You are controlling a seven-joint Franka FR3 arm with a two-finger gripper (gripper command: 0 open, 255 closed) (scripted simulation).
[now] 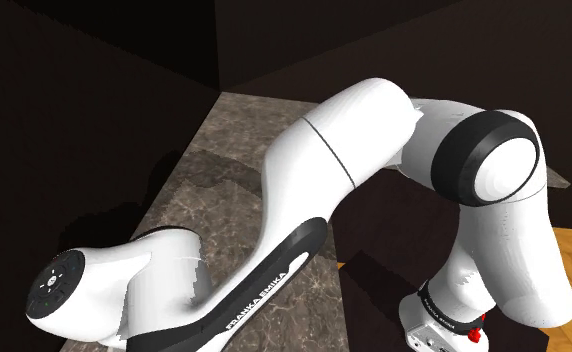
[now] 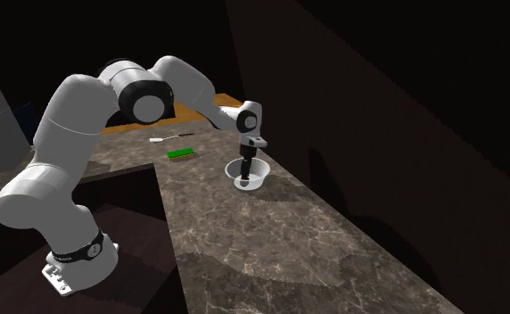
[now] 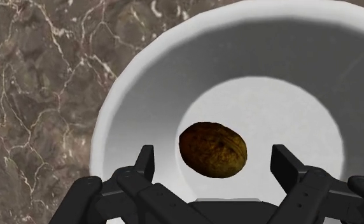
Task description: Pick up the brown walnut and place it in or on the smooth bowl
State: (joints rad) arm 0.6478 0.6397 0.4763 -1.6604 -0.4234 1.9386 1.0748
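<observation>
The brown walnut lies inside the white smooth bowl, on its flat bottom. My black gripper hangs right over it, open, with a finger on each side of the nut and a gap to it on both sides. In the second exterior view the gripper points straight down into the bowl, which stands on the brown marbled counter. The arm's white links block the bowl in the shoulder view.
A green flat object and a thin white item lie on the marbled counter behind the bowl. Dark walls border the counter. The arm's stand sits on a lower dark surface beside it.
</observation>
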